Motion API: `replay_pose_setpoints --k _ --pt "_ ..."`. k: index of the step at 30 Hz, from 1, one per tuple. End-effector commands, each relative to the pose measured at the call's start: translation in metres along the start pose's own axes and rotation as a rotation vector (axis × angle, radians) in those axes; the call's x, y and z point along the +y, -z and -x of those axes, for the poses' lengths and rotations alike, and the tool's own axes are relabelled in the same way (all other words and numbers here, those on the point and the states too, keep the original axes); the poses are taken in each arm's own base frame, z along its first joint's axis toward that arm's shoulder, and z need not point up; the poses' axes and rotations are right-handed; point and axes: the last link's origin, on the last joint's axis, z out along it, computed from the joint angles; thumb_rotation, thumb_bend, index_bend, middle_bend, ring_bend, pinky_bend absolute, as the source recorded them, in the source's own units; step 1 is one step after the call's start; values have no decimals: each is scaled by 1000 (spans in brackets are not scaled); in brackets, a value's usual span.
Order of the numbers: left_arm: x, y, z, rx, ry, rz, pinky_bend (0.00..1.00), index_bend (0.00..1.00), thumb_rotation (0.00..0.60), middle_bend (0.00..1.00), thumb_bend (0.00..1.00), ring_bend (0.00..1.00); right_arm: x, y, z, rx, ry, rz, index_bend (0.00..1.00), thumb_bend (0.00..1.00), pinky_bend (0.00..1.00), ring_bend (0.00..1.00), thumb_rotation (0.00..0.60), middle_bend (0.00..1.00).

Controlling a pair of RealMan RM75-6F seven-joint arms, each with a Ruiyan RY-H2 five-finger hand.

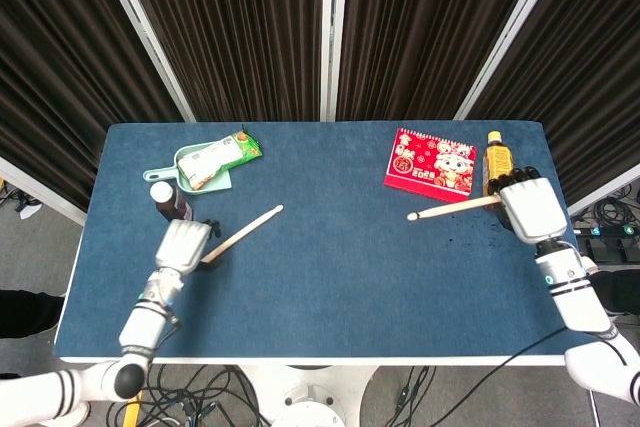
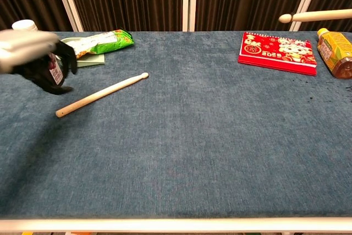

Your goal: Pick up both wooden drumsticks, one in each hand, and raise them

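One wooden drumstick (image 1: 243, 228) (image 2: 102, 95) lies flat on the blue table, tip toward the far right. My left hand (image 1: 183, 245) (image 2: 30, 52) hovers at its butt end with fingers apart and nothing in them; in the chest view it is blurred and partly covers the brown bottle. My right hand (image 1: 527, 209) grips the butt of the other drumstick (image 1: 452, 208) (image 2: 316, 15), held off the table with its tip pointing left. In the chest view only that stick shows, high at the top right.
A brown bottle (image 1: 165, 196) (image 2: 53, 75) stands just beyond my left hand. A green tray (image 1: 183, 156) (image 2: 73, 60) holds a snack packet (image 1: 222, 154) (image 2: 102, 41). A red booklet (image 1: 430, 159) (image 2: 278, 49) and a yellow drink bottle (image 1: 497, 161) (image 2: 335, 53) lie at the far right.
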Motion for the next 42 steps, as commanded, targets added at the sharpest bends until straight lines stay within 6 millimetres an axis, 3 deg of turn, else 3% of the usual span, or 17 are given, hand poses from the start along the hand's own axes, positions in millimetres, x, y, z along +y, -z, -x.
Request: replay_pose_setpoints --k 1,7,12,17,25,35,42 --pt "24 -26 12 -55 -47 -36 824 430 485 452 250 768 2 3 2 -13 -2 9 621 628 333 342 600 544" --pt "26 -36 20 -88 -65 -95 831 430 466 453 256 768 1 4 9 -34 -6 8 621 628 334 342 600 544" --pt "27 -42 25 -102 -102 -123 831 430 378 453 255 768 1 4 11 -37 -15 7 620 628 336 342 600 543" --pt "27 -44 30 -122 -138 -142 831 431 349 452 255 768 4 5 13 -43 -17 12 620 628 336 342 600 544" --pt "26 -45 41 -155 -185 -172 831 450 350 456 265 768 7 7 16 -47 -19 22 620 628 337 342 600 543" --pt "25 -47 46 -167 -186 -182 833 498 348 557 332 783 8 11 23 -63 -23 32 619 628 335 342 600 542" --pt "21 -47 51 -168 -204 -155 835 567 456 621 421 794 10 16 28 -87 -29 44 619 628 335 338 600 542"
